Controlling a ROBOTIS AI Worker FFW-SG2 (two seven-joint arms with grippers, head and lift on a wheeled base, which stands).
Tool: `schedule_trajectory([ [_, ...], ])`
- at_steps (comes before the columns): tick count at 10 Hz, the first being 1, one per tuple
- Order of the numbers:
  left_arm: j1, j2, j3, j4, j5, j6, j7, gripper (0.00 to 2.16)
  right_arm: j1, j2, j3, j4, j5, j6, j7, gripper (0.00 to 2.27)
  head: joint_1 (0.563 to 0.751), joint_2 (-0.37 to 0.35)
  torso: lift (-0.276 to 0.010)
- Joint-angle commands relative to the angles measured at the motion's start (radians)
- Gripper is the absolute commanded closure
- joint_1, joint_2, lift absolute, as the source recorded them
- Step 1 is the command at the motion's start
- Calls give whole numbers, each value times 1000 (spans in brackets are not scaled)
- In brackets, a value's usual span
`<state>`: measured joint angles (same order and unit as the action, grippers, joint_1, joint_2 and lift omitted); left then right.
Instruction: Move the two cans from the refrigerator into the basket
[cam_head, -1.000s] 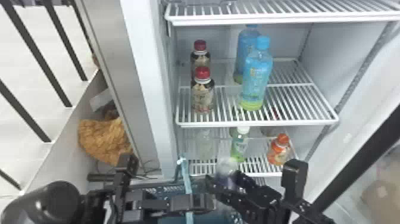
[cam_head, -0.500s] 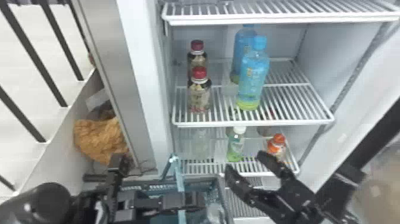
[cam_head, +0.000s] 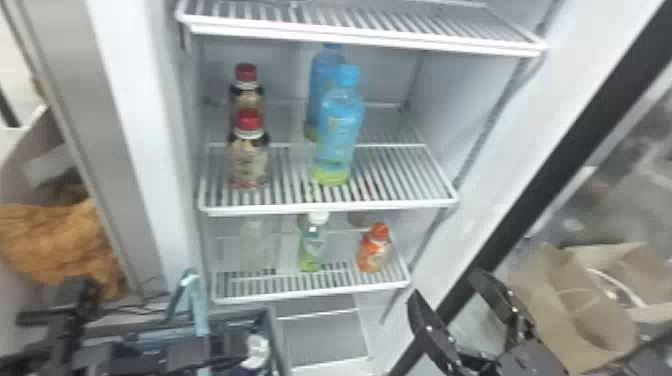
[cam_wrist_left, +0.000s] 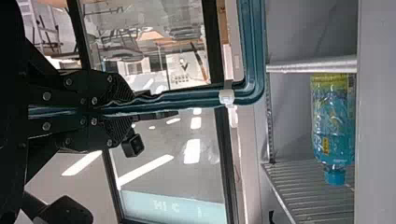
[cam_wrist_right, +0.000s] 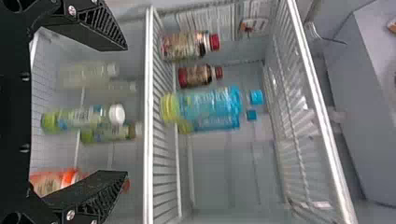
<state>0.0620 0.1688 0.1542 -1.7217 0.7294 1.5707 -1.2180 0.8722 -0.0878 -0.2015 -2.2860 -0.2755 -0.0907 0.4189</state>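
Two grippers at the near edge of the head view. Left gripper (cam_head: 200, 352): fingers pressed together on the basket's teal handle (cam_wrist_left: 163, 100), which runs between them in the left wrist view. Below the handle, basket (cam_head: 274, 330), its near part cut off by the head view's bottom edge and partly hidden by the left arm. Inside it, a pale, smeared object (cam_head: 257, 350); whether this is one of the cans cannot be told.

Right gripper (cam_head: 447, 290): fingers spread, nothing between the tips, well to the right of the basket. Brown paper bag (cam_head: 575, 305) just right of it, lower part behind the arm.

Farther in, refrigerator's lower shelf (cam_head: 310, 293): pale bottle (cam_head: 255, 245) at left, very faint; green bottle with white cap (cam_head: 311, 250) in the middle; orange bottle (cam_head: 374, 250) at right. The right wrist view adds a second green bottle (cam_wrist_right: 107, 133) beside the first, outline blurred.

Middle shelf (cam_head: 390, 203): two red-capped bottles (cam_head: 248, 160) at left, one behind the other; two blue bottles (cam_head: 337, 135) near the centre, the rear one half covered. All upright. Upper shelf (cam_head: 360, 37) cut off by the top edge.
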Motion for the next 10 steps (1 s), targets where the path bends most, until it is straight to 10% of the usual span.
schedule_trajectory([
  [1, 7, 0, 5, 0, -6, 1, 0, 1190, 58, 31, -78, 24, 34, -133, 1, 117, 695, -272, -25],
  [10, 4, 3, 3, 0, -21, 1, 0, 1190, 149, 69, -114, 73, 94, -214, 31, 117, 695, -350, -25],
])
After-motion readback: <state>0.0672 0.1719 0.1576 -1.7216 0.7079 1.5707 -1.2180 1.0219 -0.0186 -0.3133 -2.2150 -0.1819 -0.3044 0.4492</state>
